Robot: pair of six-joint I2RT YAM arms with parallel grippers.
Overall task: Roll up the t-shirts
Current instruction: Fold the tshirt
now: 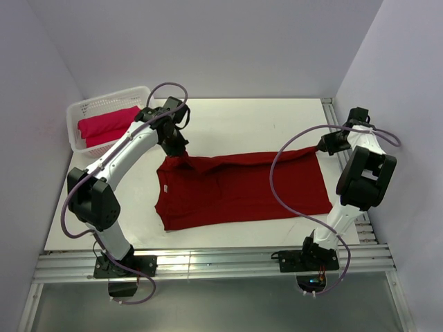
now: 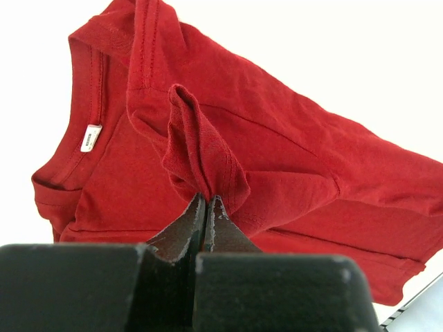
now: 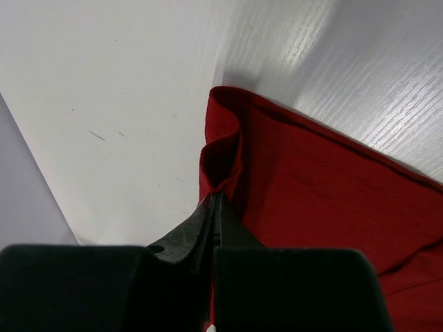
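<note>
Across the table (image 1: 228, 117) I've got the crimson t-shirt (image 1: 242, 190) spread out, left gripper (image 2: 208, 202) pinched on a sleeve-side fold, right gripper (image 3: 217, 199) clamped on a hem corner. Pinker t-shirt (image 1: 107, 124) sits in the basket (image 1: 90, 105), far left.

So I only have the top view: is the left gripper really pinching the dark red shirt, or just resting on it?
Observer: Pinching. The left wrist view shows the left gripper shut on a bunched fold of the crimson t-shirt.
Operator: And the right?
Observer: The right gripper is shut on a fold at the shirt's edge.
Operator: Which end is the left on?
Observer: The neck end; its wrist view shows the white neck label.
</note>
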